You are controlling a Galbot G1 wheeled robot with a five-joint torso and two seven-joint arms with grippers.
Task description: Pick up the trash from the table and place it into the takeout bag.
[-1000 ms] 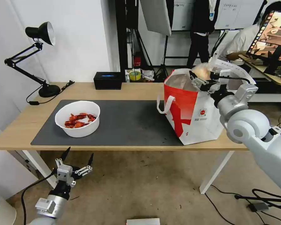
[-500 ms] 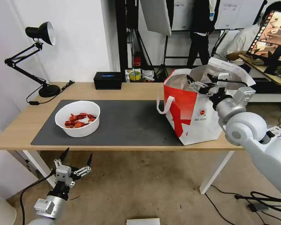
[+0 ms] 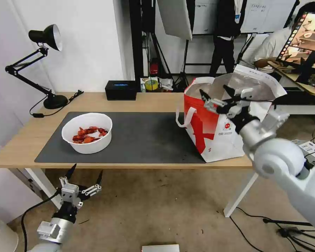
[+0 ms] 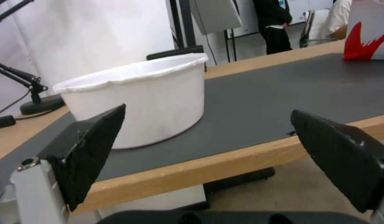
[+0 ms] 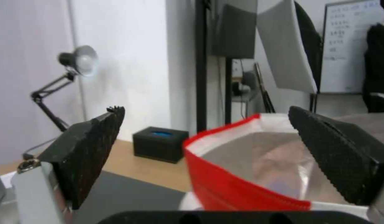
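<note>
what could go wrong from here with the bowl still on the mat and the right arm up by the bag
The right gripper, open, sits at the takeout bag mouth; a careless move might catch its rim or white handle and tip it.
The bowl holds loose crayfish shells; tilting it could spill them.
The left gripper hangs just in front of the table edge and could hit it moving down and forward.

table (image 3: 143, 101): light wood, matt | mat (image 3: 143, 136): dark matt | bowl (image 3: 91, 145): white smooth plastic | takeout bag (image 3: 217, 140): silver foil lining

On your bench (image 3: 154, 102) you have one white bowl (image 3: 87, 133) of crayfish shells, one takeout bag (image 3: 213, 126), one dark mat (image 3: 143, 136), one black box (image 3: 121, 90) and one desk lamp (image 3: 42, 63).
</note>
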